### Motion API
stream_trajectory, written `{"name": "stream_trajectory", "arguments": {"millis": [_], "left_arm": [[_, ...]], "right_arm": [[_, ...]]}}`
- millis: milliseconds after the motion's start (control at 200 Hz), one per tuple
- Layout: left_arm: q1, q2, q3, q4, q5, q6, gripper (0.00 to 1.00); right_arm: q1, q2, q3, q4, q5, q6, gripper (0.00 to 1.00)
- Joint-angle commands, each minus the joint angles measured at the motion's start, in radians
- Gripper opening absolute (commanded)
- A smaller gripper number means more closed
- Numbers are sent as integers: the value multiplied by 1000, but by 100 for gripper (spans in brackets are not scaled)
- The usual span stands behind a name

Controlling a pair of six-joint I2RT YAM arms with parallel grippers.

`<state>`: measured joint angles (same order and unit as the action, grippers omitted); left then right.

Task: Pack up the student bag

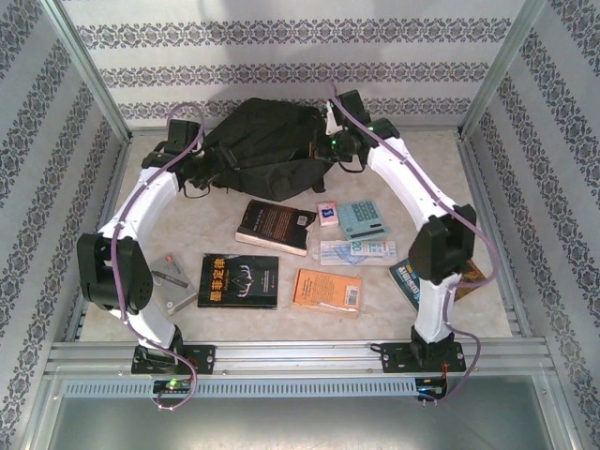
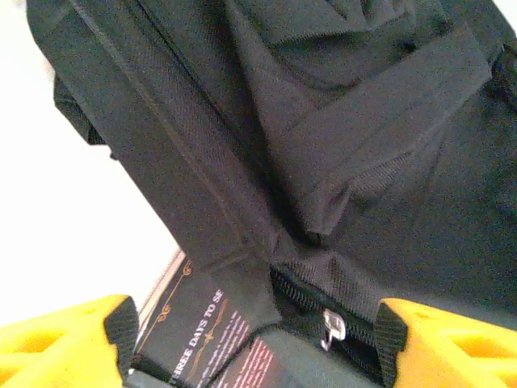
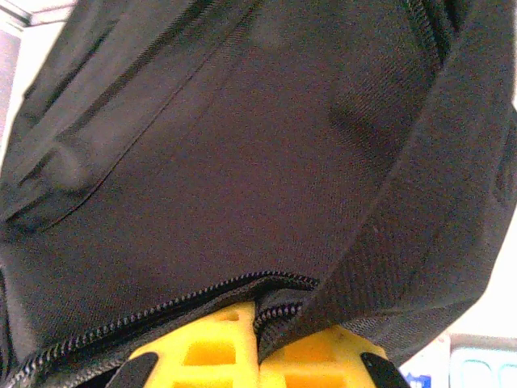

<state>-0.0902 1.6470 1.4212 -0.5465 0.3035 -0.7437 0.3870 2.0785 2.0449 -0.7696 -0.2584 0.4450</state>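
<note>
Beige table point(image 1: 281, 323), student bag point(image 1: 267, 141) before parted left jaws, pinched by right jaws

The student bag point(image 1: 258, 141) is plain black. Nearer me than it lie a black book point(image 1: 238, 280) lettered in gold, an orange book point(image 1: 327, 290), a teal calculator point(image 1: 362, 220) and a pink box point(image 1: 327, 215). Beyond it, white wallpaper point(image 1: 281, 37) carries grey floral bands.

Middle book point(image 1: 274, 225) before student bag point(image 1: 267, 141), perhaps touching.

Striped damask walls point(image 1: 281, 66) (grey on white) enclose a beige tabletop point(image 1: 384, 302), brightly lit
</note>
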Motion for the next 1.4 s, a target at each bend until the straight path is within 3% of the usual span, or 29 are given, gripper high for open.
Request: {"name": "stream_trajectory", "arguments": {"millis": [0, 85, 210, 310, 360, 435, 550, 774, 939, 1394], "left_arm": [[4, -74, -32, 18, 7, -24, 83], [5, -104, -48, 31, 27, -34, 85], [2, -135, -72, 51, 63, -52, 85], [-2, -146, -79, 48, 69, -31, 85], [-6, -149, -79, 36, 53, -11, 85], [-13, -156, -85, 30, 41, 3, 85], [-31, -161, -86, 31, 45, 10, 84], [-52, -213, -111, 41, 37, 30, 83], [-54, -216, -119, 55, 56, 41, 82], [-54, -215, -152, 81, 63, 53, 82]], "right_arm": [[-38, 87, 55, 61, -46, 20, 0], [-49, 161, 106, 75, -59, 40, 0], [-52, 253, 194, 49, -29, 36, 12], [-55, 273, 225, 17, 2, 16, 14], [-54, 250, 201, 15, 48, 4, 24], [-52, 203, 145, 21, 94, -12, 47], [-44, 86, 26, 45, 146, -40, 54], [14, -125, -290, 63, 206, -121, 61], [36, -153, -450, 79, 198, -152, 60], [64, -7, -467, 72, 216, -165, 62]]}}
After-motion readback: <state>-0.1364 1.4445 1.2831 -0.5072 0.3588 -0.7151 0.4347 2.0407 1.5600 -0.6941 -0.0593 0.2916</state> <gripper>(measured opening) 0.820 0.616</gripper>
